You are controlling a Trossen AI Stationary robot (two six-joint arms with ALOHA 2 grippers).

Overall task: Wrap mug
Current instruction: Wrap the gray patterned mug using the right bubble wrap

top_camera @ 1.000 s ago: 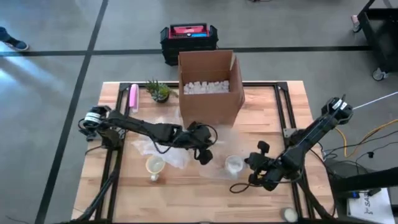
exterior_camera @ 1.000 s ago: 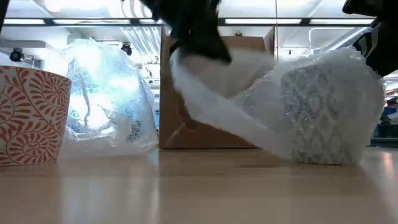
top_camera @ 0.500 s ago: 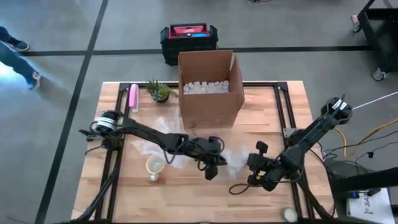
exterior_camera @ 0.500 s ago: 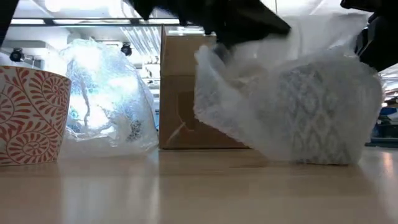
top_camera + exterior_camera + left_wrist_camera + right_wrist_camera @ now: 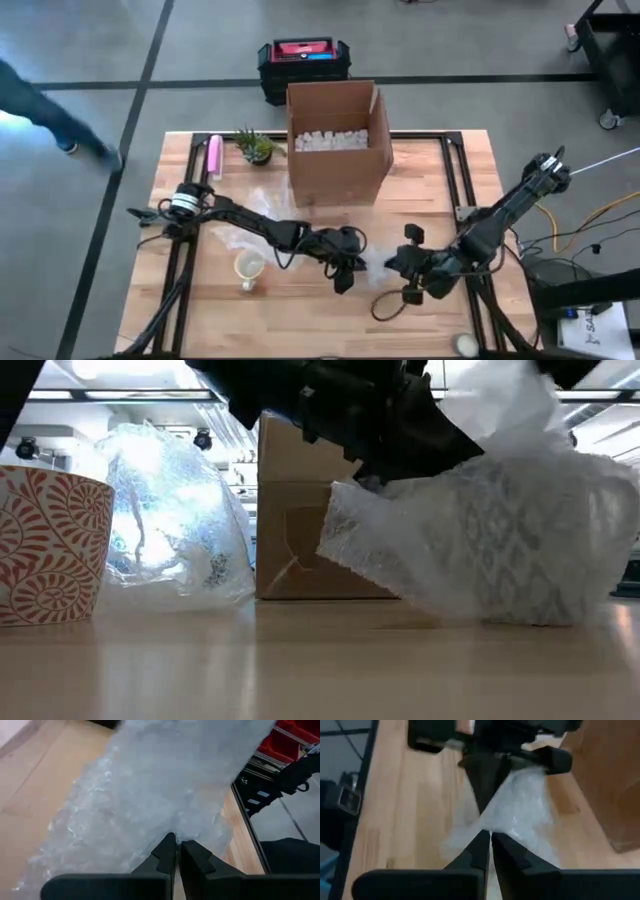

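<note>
The mug (image 5: 520,540) sits on the table between the two grippers, its pattern showing faintly through the bubble wrap (image 5: 400,555) already draped over it. The left gripper (image 5: 176,851) has its fingers pinched together on an edge of the wrap, just on its side of the mug. The right gripper (image 5: 487,836) is clamped on the opposite edge, facing the left one across the bundle.

To do this fold well, I would judge that both grips must hold firm while one edge is carried over the mug and laid down past it, keeping the sheet taut enough that no loose flap gapes, yet not so hard that the mug tips or slides.

Beyond the left gripper stands a second cup (image 5: 45,545) with a red swirl pattern, and near it a crumpled clear sheet (image 5: 175,520). Farther off are a cardboard box (image 5: 338,140), open and holding white packing bits, a small plant (image 5: 256,146) and a pink object (image 5: 214,156). The wooden table (image 5: 300,320) sits on grey floor; a person (image 5: 50,110) walks past its far left corner.
</note>
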